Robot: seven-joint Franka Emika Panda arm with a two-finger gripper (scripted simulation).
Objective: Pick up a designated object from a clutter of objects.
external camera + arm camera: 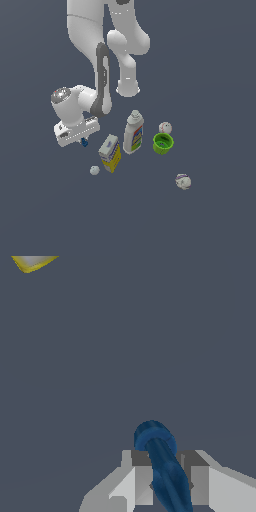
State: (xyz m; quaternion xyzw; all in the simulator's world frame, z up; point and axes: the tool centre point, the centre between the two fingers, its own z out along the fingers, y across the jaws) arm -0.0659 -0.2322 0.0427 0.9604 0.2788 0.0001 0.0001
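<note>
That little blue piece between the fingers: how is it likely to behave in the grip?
The blue piece looks rigid, so it probably won't bend. Its rounded, glossy shaft may slip or pivot between the flat fingers of the gripper. Being tiny, it is likely light, and it would probably roll if dropped.

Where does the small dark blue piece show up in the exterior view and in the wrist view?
Exterior view: the dark blue piece peeks out just under the gripper, toward the exterior view's left of the yellow-blue carton.
Wrist view: the same piece fills the near foreground, held between the jaws.
Shared landmark: the yellow-blue carton; only its corner shows in the wrist view.
</note>
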